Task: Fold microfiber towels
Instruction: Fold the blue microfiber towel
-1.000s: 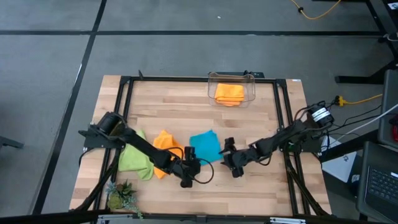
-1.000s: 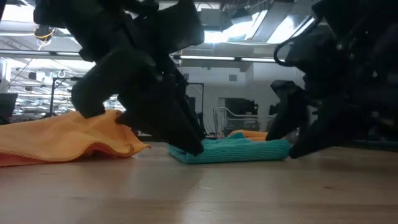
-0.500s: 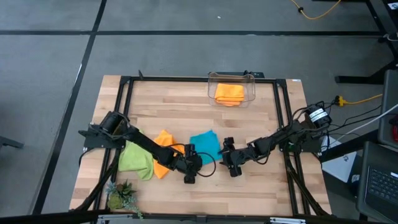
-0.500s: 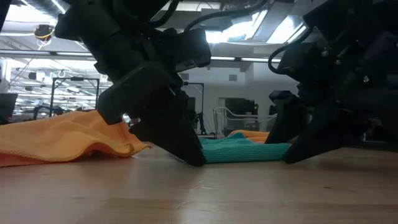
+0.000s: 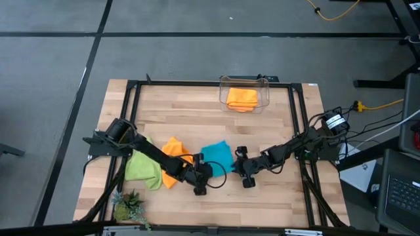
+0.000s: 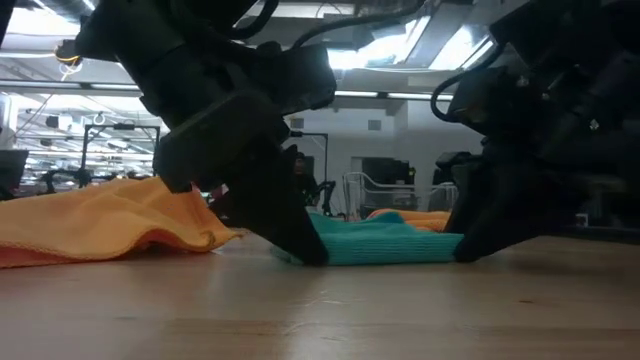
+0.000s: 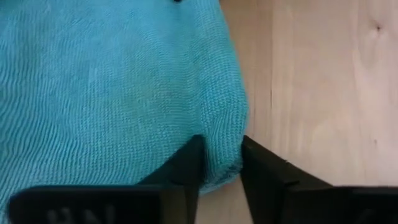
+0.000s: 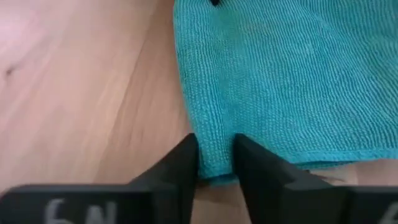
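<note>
Down at the front of the wooden plank tabletop (image 5: pixel 262 131), the left gripper (image 7: pixel 219 163) and right gripper (image 8: pixel 215 160) each pinch a near corner of the flat turquoise microfibre towel (image 5: pixel 216 155), a bite only the wrist views show, while the level view shows just dark fingers planted at the cloth's two ends. From above, a rumpled orange towel (image 5: pixel 172 152) and lime green towel (image 5: pixel 142 166) lie beside the left arm. Far back, a second orange towel (image 5: pixel 242 98) sits in a wire basket.
</note>
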{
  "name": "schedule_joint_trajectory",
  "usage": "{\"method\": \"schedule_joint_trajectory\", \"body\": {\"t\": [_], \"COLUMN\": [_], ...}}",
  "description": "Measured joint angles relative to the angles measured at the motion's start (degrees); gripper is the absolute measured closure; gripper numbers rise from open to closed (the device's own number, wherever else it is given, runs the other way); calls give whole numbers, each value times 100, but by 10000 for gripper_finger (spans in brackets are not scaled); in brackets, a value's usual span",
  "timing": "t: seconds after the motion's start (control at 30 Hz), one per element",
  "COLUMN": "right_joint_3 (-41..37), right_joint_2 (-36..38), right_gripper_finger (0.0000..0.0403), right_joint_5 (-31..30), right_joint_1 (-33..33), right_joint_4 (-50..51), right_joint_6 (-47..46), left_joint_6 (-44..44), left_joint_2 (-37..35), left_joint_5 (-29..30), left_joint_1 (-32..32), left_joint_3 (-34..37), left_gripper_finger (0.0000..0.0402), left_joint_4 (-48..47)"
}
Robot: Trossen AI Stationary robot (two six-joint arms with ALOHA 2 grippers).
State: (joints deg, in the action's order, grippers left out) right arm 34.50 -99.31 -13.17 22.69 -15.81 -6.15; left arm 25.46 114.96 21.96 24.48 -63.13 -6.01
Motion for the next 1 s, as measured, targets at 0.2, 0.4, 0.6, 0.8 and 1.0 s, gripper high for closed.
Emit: {"method": "schedule_joint_trajectory", "body": {"t": [0.2, 0.4, 0.6, 0.8, 1.0], "right_joint_3": [11, 323, 891, 1599, 2385], "right_joint_2": [-2, -30, -37, -30, -22], "right_gripper_finger": [390, 395, 395, 395, 395], "right_joint_5": [126, 993, 2266, 2354, 2354], "right_joint_1": [-7, 0, 31, 218, 387], "right_joint_4": [2, 122, 498, 1736, 2790], "right_joint_6": [-975, -2200, -2846, -2841, -2708], "left_joint_6": [247, 747, 1067, 1260, 1260], "left_joint_2": [1, -149, -434, -723, -994], "left_joint_5": [-45, -854, -1564, -1492, -1610], "left_joint_1": [75, 124, 229, 398, 517], "left_joint_3": [10, 28, 52, 48, 37], "left_gripper_finger": [393, 399, 400, 401, 401], "left_joint_4": [-20, 324, 629, 764, 1097]}}
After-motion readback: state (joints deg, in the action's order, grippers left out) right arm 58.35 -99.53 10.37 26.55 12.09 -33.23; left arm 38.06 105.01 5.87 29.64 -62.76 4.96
